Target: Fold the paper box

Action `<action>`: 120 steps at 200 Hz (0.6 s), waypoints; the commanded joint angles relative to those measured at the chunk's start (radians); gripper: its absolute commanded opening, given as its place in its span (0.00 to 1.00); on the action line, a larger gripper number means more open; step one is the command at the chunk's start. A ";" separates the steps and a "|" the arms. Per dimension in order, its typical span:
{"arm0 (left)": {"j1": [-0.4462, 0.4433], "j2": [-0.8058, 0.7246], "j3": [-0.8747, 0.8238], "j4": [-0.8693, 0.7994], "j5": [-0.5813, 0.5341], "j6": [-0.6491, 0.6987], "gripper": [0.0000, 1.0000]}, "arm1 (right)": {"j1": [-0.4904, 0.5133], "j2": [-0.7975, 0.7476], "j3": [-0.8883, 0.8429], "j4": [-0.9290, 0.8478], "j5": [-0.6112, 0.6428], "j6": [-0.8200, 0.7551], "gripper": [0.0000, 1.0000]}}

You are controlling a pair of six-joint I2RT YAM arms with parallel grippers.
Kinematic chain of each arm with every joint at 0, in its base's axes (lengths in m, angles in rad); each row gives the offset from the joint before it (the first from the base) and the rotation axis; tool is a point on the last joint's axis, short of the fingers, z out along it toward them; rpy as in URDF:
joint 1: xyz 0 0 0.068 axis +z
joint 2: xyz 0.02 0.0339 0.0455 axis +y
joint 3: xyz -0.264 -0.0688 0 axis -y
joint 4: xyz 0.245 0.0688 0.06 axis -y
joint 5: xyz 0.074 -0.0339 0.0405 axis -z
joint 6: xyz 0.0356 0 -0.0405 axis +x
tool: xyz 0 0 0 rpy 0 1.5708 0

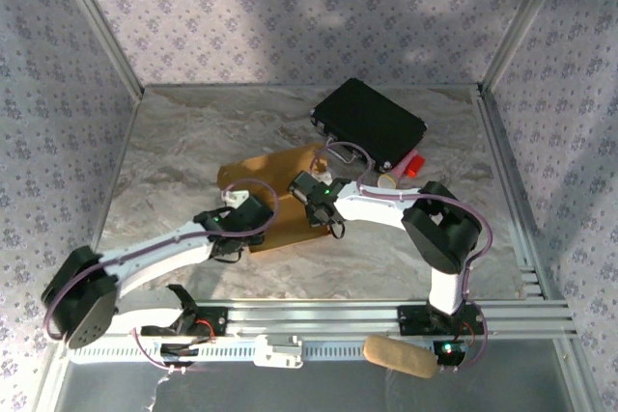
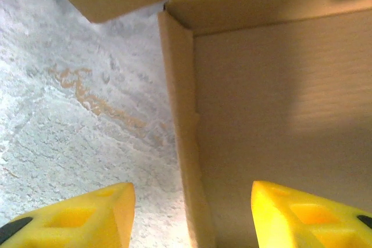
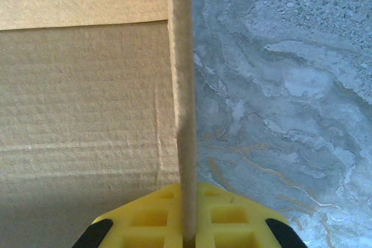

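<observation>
Case point(image 1: 368, 123) lies far right of box point(image 1: 270, 169); wrist views show right jaws pinching its wall, left jaws spread astride a wall.

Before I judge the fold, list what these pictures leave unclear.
- Top view: both wrists cover much of the paper box, so its fold state is unreadable.
- Left wrist view: frame edges cut off the box and the open left gripper.
- Right wrist view: the right gripper hides the pinched wall's lower end.
- Top view: red object by the black case, too small to identify.
</observation>
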 commanded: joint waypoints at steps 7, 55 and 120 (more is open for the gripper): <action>0.059 -0.080 0.068 -0.043 0.094 0.090 0.56 | -0.019 0.013 -0.018 -0.004 0.007 0.019 0.00; 0.131 -0.093 0.074 -0.095 0.134 0.163 0.58 | -0.033 0.007 -0.021 0.003 0.003 0.024 0.00; 0.151 0.129 0.051 0.040 0.198 0.202 0.56 | -0.044 0.007 -0.032 0.013 -0.015 0.021 0.00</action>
